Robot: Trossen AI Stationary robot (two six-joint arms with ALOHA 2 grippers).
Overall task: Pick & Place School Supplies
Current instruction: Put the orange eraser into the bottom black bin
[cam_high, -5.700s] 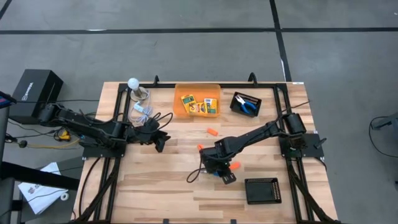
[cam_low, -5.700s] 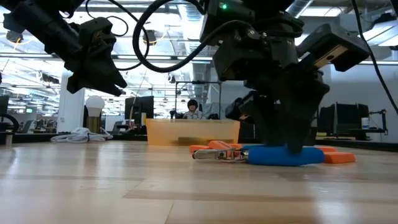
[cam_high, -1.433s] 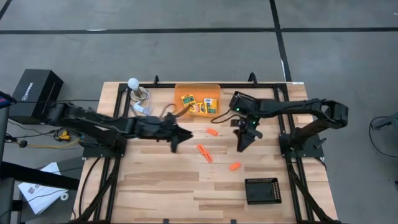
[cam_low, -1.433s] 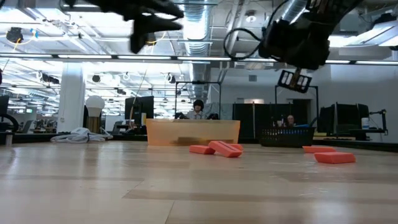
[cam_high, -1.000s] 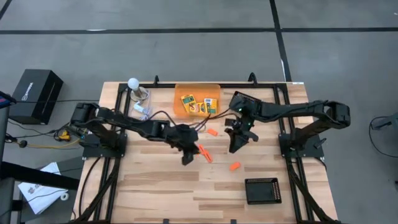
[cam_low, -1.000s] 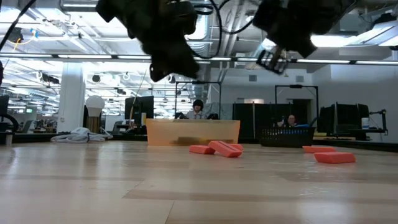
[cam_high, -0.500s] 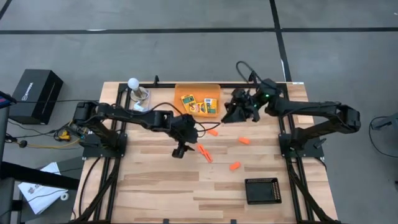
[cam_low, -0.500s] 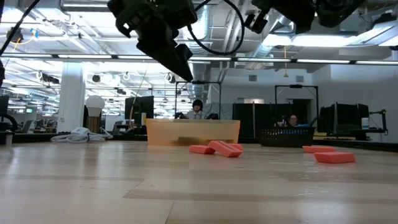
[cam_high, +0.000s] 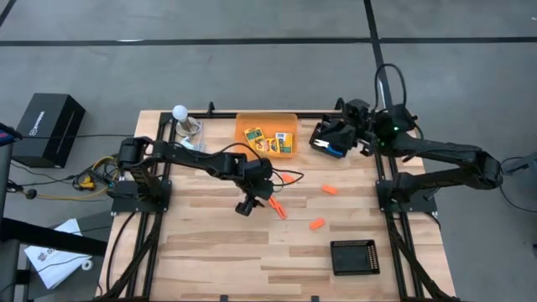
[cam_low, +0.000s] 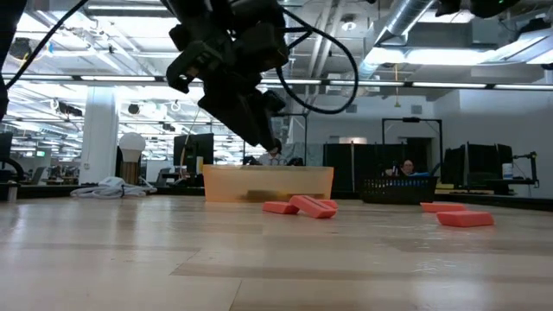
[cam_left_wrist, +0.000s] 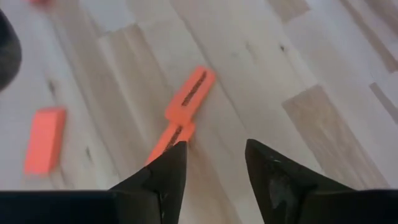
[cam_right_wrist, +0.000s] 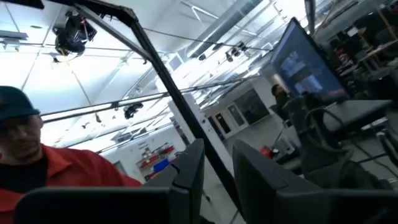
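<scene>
Left hand (cam_high: 246, 204) is hanging open over the middle of the counter (cam_high: 201, 243), fingers spread with nothing between them, just beside a pair of orange stubby pieces (cam_high: 275, 205) lying end to end. Crayon boxes (cam_high: 270, 141) are sitting in the orange bin (cam_high: 243, 127) at the back. Three more orange pieces (cam_high: 316, 224) are lying scattered nearby. Right hand (cam_high: 334, 134) is hovering over the black tray with the blue-handled scissors (cam_high: 336, 151), fingers parted, holding nothing.

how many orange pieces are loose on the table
5: one just below the bin; two end to end beside the left end effector; one toward the right; one nearer the front. Arms may hide others.
</scene>
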